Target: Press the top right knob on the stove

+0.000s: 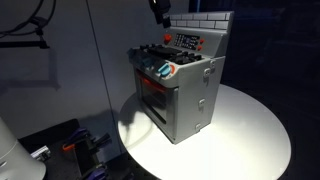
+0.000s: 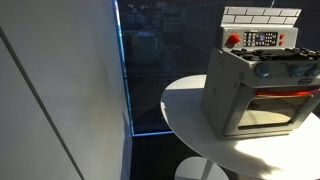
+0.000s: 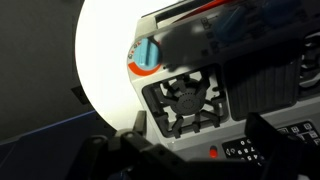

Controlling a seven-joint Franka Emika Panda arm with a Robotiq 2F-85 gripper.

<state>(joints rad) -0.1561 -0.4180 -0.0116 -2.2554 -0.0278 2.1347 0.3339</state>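
The grey toy stove (image 1: 185, 95) stands on a round white table (image 1: 250, 135). It has a brick-pattern back wall, black burners and an oven window, and it shows in both exterior views (image 2: 235, 95). A teal, white and red knob (image 1: 165, 70) sits on its front edge and also shows in the wrist view (image 3: 147, 53). A small red knob (image 2: 234, 40) sits on the back control panel, and in the wrist view (image 3: 213, 153) it lies between my fingers. My gripper (image 3: 205, 140) is open and empty above the stove top, over a burner (image 3: 190, 100). In an exterior view only its dark tip (image 1: 160, 10) shows at the top edge.
A keypad panel (image 2: 264, 39) sits beside the red knob on the back wall. A pale wall or partition (image 2: 60, 90) stands beside the table. Clamps sit on a dark stand beside the table.
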